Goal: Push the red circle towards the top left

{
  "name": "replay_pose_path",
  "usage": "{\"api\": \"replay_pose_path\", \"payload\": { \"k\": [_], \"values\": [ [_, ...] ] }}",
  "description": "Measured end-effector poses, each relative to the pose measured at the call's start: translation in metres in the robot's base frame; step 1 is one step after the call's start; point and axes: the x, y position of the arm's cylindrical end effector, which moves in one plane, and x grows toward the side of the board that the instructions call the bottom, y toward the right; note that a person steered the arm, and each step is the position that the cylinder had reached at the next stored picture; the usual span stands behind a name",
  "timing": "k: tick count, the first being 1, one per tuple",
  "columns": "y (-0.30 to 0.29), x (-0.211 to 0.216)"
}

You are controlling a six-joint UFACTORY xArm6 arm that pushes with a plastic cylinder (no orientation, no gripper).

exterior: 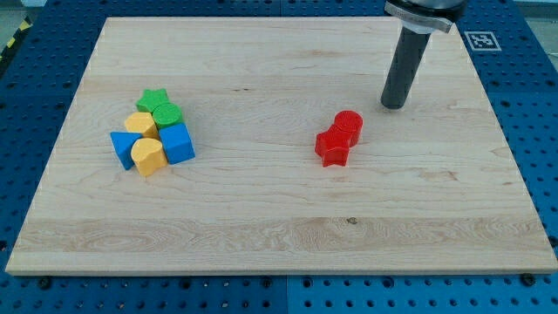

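Note:
The red circle [349, 125] sits right of the board's centre, touching a red star-like block [332, 148] at its lower left. My tip [394, 105] rests on the board up and to the right of the red circle, a short gap away from it. The dark rod rises from the tip to the view's top edge.
A cluster lies at the view's left: a green star [153, 99], a green circle [166, 114], a yellow block [140, 125], a blue triangle [123, 144], a yellow block [149, 156] and a blue cube [178, 143]. The wooden board [279, 235] lies on a blue pegboard.

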Motion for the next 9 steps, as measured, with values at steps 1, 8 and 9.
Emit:
{"api": "replay_pose_path", "payload": {
  "k": [1, 8, 9],
  "values": [
    [0.000, -0.008],
    [-0.041, 0.060],
    [-0.051, 0.052]
  ]
}}
